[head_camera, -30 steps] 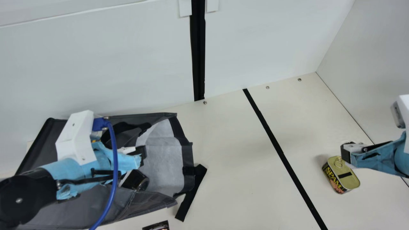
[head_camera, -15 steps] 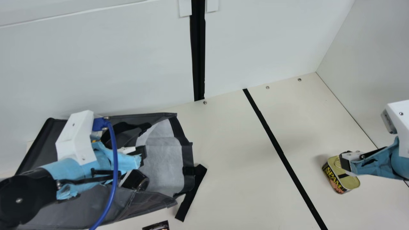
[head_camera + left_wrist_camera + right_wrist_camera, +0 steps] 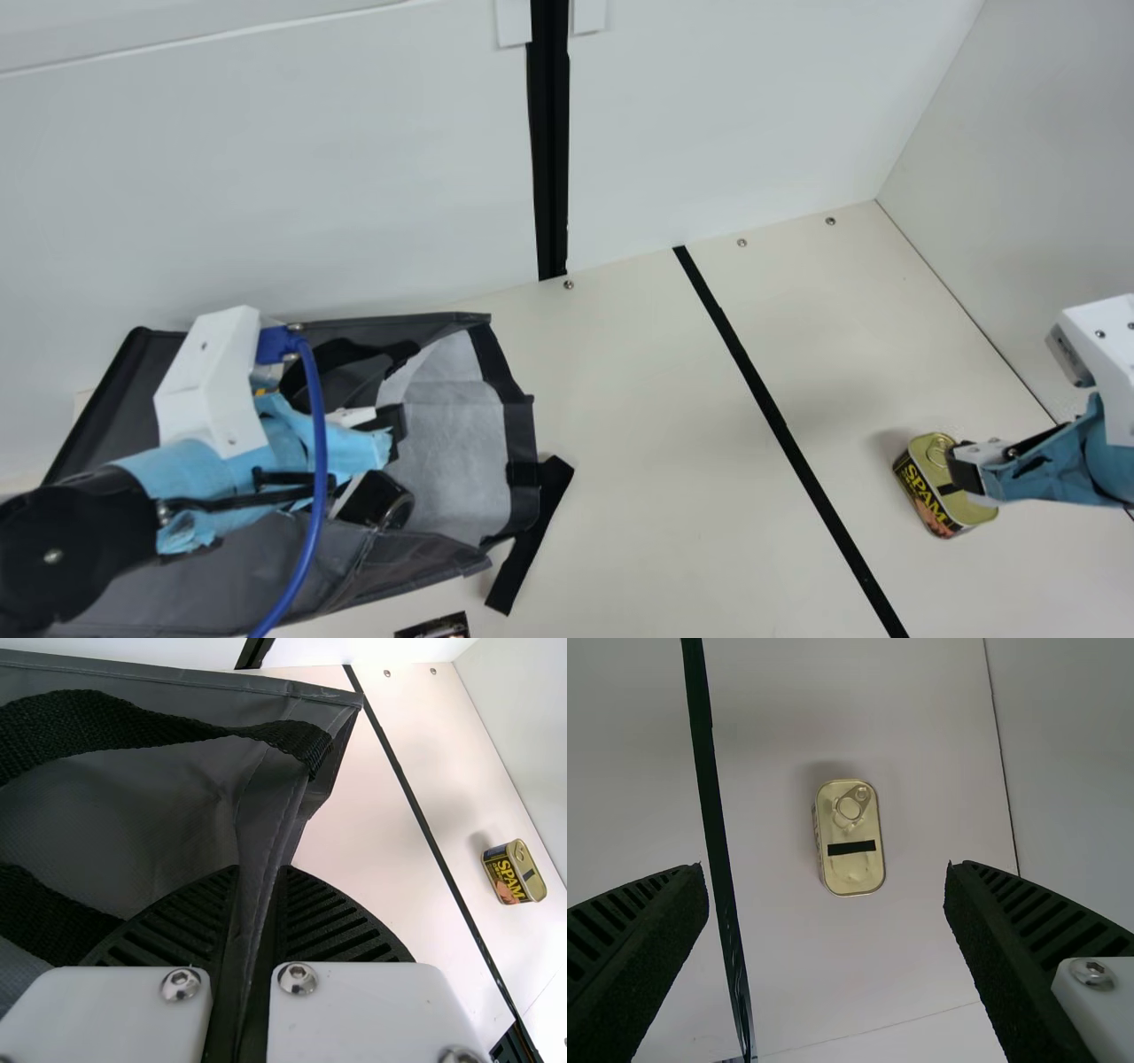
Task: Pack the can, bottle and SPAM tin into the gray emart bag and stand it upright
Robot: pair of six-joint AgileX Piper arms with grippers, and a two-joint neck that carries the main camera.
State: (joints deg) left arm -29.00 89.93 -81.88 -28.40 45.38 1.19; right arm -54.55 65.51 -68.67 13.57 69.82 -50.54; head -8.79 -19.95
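Observation:
In the main view my left gripper (image 3: 390, 431) is at the opened gray bag (image 3: 257, 576), which lies on its side. The left wrist view has the left gripper (image 3: 259, 873) shut on a seamed edge of the bag (image 3: 151, 806). My right gripper (image 3: 966, 470) hangs over the SPAM tin (image 3: 923, 496), hiding part of its lid. In the right wrist view the right gripper (image 3: 827, 868) is open, with the tin (image 3: 850, 837) lying below between its spread fingers, untouched. The tin (image 3: 514, 873) also appears in the left wrist view.
A dark round-ended thing (image 3: 379, 501) sits by the bag's mouth; I cannot tell what it is. A black strap (image 3: 532, 536) lies beside the bag. Near the bottom edge is a dark printed thing (image 3: 436, 626). White walls (image 3: 337, 177) stand behind and at the right.
My right gripper has come down the main view from beside the tin's upper edge to over its lid, its arm reaching further into the picture. The left arm, bag and tin have not moved.

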